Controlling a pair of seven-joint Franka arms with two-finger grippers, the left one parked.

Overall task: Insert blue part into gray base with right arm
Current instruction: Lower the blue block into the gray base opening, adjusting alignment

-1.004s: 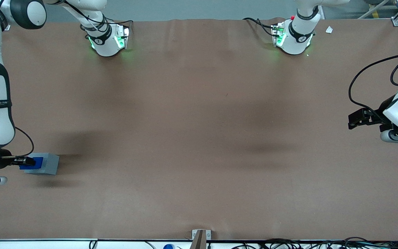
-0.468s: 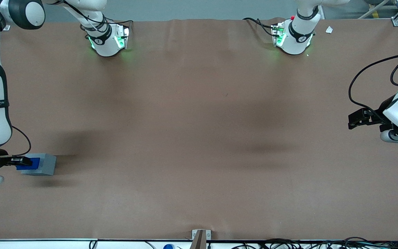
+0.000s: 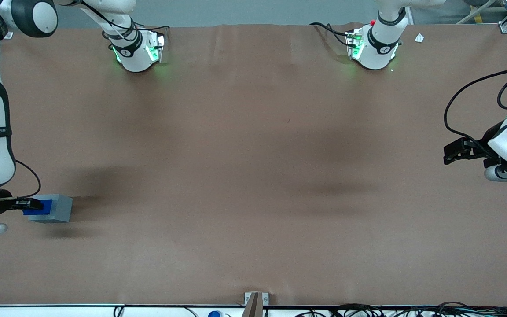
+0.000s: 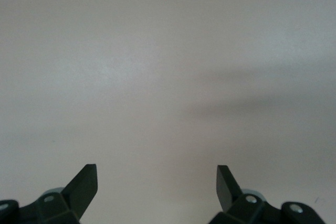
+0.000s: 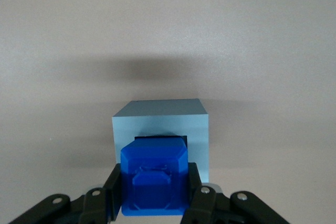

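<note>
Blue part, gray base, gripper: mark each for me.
Blue part (image 5: 153, 179), right wrist view, its stepped face.
Gray base (image 5: 160, 108), right wrist view, its side face.
Gripper (image 5: 154, 203), right wrist view, between fingertips, clamping the blue part.

Gray base (image 3: 55, 208) on tabletop (image 3: 253, 176), working arm's end. Blue part (image 5: 153, 181) over its socket, clamped in claw (image 5: 153, 203) above.

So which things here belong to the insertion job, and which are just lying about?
Job:
- blue part, held in the tool over the socket
- gray base, at the working arm's end of the table

Lying about:
- white scrap at the parked arm's end
- brown table cover
</note>
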